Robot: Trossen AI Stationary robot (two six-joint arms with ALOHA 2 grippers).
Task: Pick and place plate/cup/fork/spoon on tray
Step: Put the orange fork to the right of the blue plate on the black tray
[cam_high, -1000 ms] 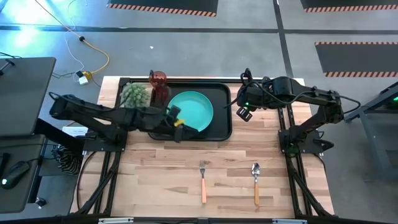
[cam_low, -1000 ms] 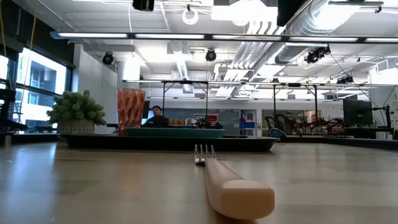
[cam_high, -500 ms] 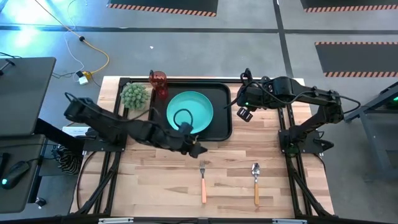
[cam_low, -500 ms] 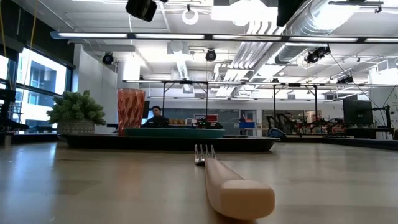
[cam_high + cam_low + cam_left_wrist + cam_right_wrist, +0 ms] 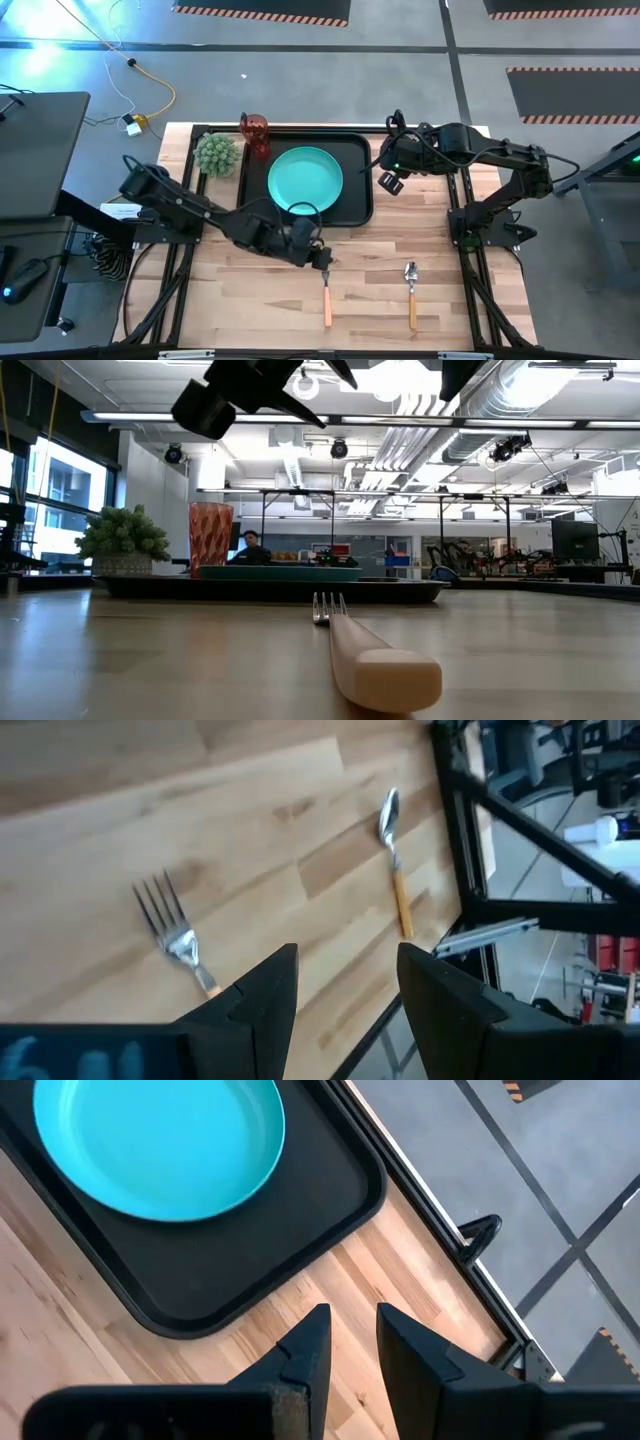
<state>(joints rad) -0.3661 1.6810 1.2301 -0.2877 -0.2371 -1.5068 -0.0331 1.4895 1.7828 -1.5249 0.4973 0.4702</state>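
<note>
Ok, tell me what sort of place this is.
Probably a robotics lab or workshop: an open industrial ceiling with exposed ducts, more frame rigs across the room, and hazard-striped floor mats around the wooden table.

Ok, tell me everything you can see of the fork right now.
The fork has silver metal tines and a light orange-wooden handle. It lies flat on the bare wooden table, outside the black tray, tines toward the tray and handle toward the table's near edge. The spoon lies parallel beside it, apart. Nothing touches the fork but the table. The left gripper hangs open above its tines, not gripping. In the low view the handle end looms close, the tines behind.
</note>
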